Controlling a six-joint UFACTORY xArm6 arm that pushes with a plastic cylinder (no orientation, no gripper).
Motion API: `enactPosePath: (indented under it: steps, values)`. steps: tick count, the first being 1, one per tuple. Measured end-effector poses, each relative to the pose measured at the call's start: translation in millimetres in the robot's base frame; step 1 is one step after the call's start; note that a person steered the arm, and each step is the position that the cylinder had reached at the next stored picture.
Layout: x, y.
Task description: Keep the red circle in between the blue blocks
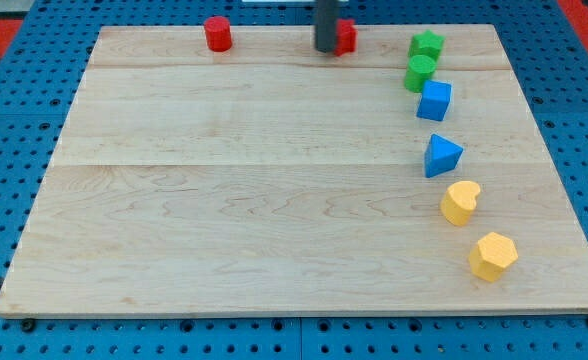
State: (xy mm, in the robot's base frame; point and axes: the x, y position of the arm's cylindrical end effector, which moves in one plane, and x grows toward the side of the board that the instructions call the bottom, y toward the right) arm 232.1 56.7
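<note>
Two blue blocks, a cube [435,100] and a triangle [442,156], sit at right, the red circle [218,33] far off at upper left, while my tip [326,49], a bare rod grasping nothing, touches another red block [346,37].

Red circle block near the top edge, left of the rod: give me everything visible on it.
The red circle is a short, upright cylinder, solid matte red, maybe painted wood or plastic. Its flat round top faces up. It stands on the wooden board near the view's top edge, left of centre, touching nothing. My tip is well to its right, against a second red block. Both blue blocks sit far right.
</note>
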Motion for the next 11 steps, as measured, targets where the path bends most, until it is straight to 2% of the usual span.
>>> enactPosePath:
  steps: [2, 5, 7, 8, 9, 10, 11]
  values:
    - [-15.8, -73.4]
    - [-24.4, 96.9]
    - [-39.4, 13.4]
    - [-26.5, -14.1]
    - [46.9, -40.3]
    - [75.0, -143.0]
    - [25.8, -238.6]
